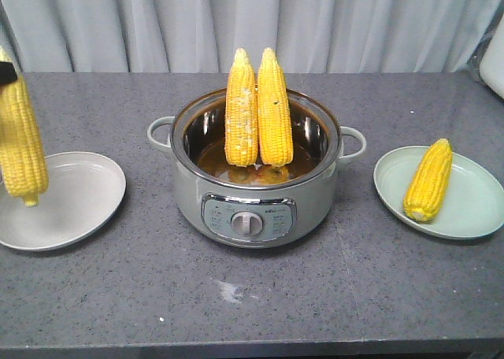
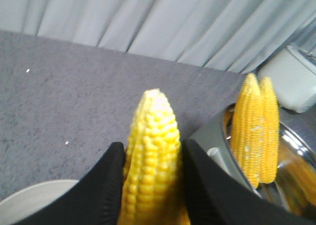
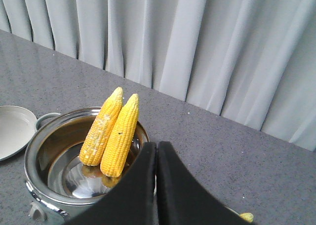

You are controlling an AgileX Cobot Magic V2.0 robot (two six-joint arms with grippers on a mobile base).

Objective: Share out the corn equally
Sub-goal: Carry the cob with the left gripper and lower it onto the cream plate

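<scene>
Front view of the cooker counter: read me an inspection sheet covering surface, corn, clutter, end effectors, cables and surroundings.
Surface: grey speckled countertop, with a white smudge in front of the cooker pot.
Job's things: whitish-patched cob and plain cob stand side by side in the cooker pot; third cob lies on the right plate; fourth cob hangs over the left plate.
Clutter: white appliance at the right edge, mostly out of frame.
End effectors: left end effector shut on the fourth cob; right end effector shut, holding nothing.
Cables: nothing seen.
Surroundings: grey curtain behind the counter.
</scene>
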